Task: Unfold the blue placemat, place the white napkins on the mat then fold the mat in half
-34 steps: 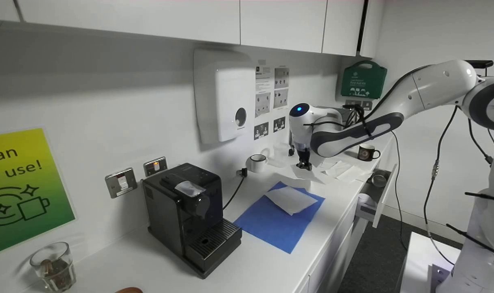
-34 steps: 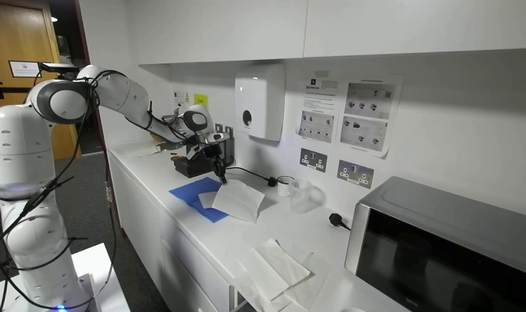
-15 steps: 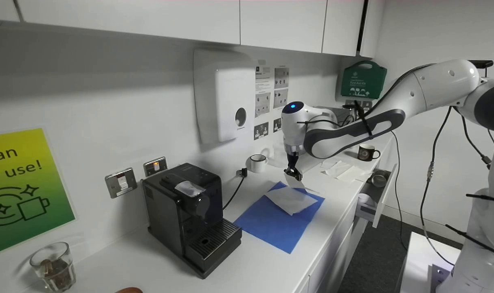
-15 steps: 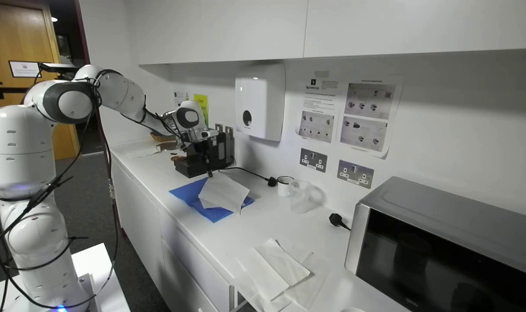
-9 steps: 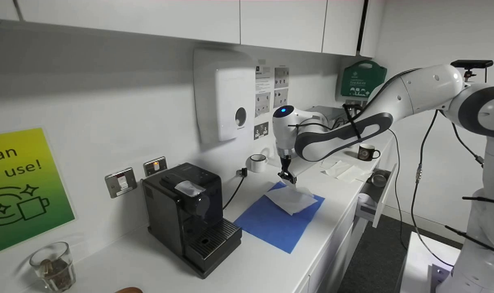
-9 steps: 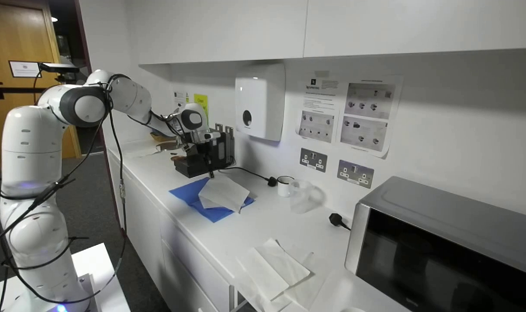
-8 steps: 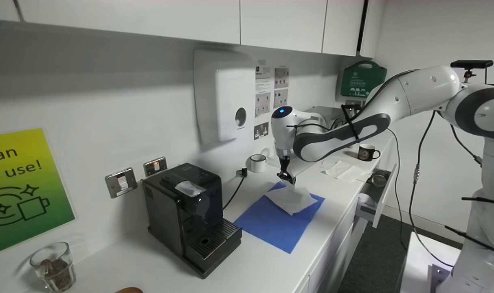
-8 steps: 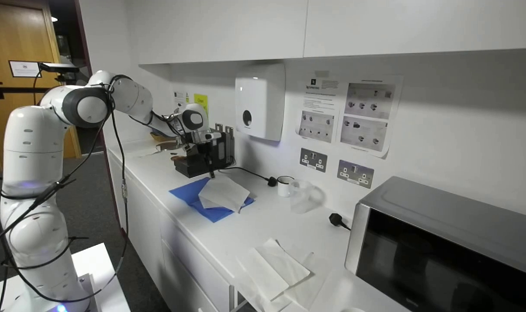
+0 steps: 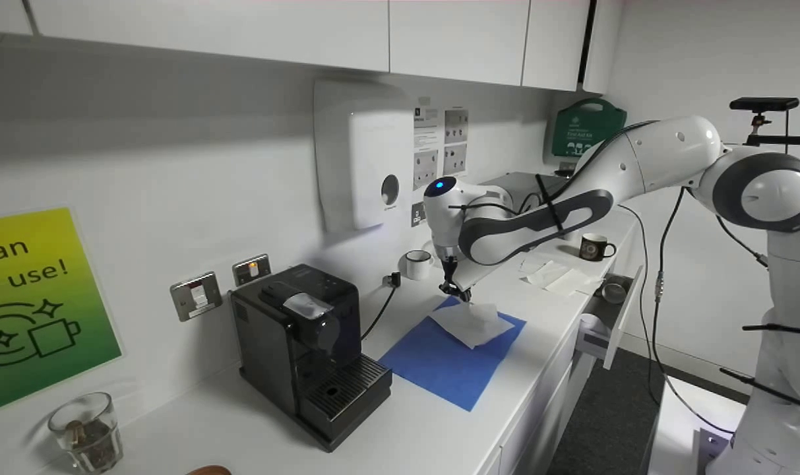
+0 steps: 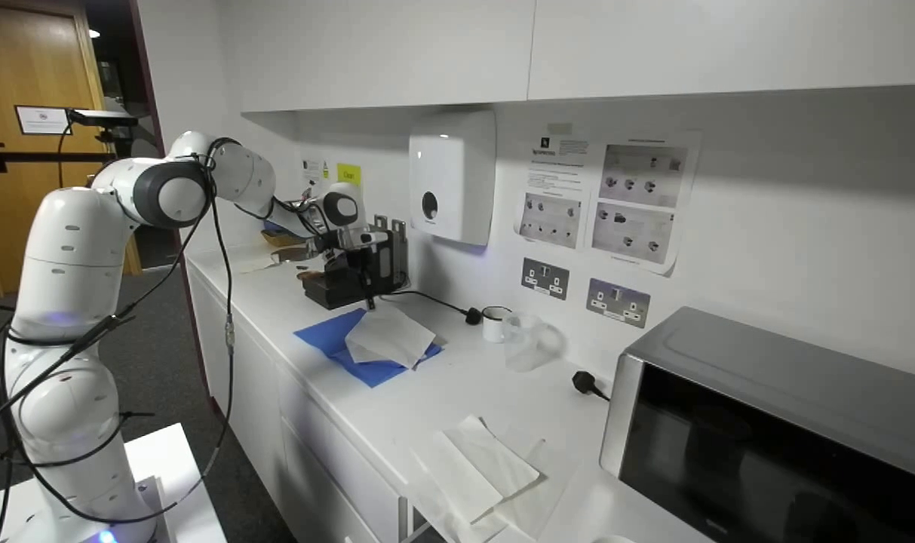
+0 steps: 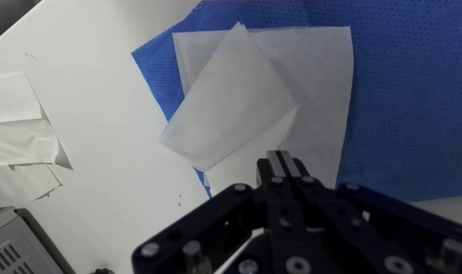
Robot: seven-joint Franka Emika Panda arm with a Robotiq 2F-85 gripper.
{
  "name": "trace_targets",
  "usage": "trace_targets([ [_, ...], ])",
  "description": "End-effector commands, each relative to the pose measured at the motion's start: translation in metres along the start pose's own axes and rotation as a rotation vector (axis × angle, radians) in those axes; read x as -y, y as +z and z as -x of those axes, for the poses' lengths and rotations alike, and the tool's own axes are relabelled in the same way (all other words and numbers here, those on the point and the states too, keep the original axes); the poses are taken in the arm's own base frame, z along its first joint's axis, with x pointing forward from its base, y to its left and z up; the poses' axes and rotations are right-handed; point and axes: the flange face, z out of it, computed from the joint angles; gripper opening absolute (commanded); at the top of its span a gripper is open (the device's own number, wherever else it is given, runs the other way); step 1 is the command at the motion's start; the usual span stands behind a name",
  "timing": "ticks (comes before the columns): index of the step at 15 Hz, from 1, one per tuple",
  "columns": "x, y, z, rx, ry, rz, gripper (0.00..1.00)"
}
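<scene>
The blue placemat (image 9: 432, 376) lies spread flat on the white counter in both exterior views. On its end farther from the coffee machine rests a white napkin (image 11: 322, 76), lying flat. A second white napkin (image 11: 227, 102) droops over it, bent along a crease, its raised end running up to my fingertips. My gripper (image 11: 279, 152) is shut on that end, low above the mat; in an exterior view the gripper (image 10: 370, 305) hides the exact pinch point. Several more white napkins (image 10: 487, 475) lie in a loose pile farther along the counter.
The black coffee machine (image 9: 307, 349) stands beside the mat's near end. A white mug (image 9: 418, 264) and a clear plastic jug (image 10: 521, 339) are by the wall. The microwave (image 10: 729, 407) sits farther along; an open drawer (image 9: 614, 316) juts out below the counter.
My gripper has carried the hanging napkin toward the coffee machine and down over the mat. The napkin now drapes on the one lying there. Over the last half second the arm's elbow shifted most.
</scene>
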Motion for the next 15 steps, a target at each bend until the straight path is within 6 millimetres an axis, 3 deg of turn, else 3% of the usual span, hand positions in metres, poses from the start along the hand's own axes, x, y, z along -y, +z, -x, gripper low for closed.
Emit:
trace_targets([
  [1, 0.005, -0.009, -0.003, 0.028, 0.002, 0.026, 0.26],
  [3, 0.006, -0.011, -0.003, 0.034, -0.001, 0.036, 0.34],
  [6, 0.002, -0.013, -0.005, 0.041, 0.001, 0.049, 0.58],
  [12, -0.041, -0.009, -0.018, 0.020, 0.012, 0.027, 1.00],
  [15, -0.074, 0.006, -0.028, 0.015, -0.033, 0.021, 1.00],
])
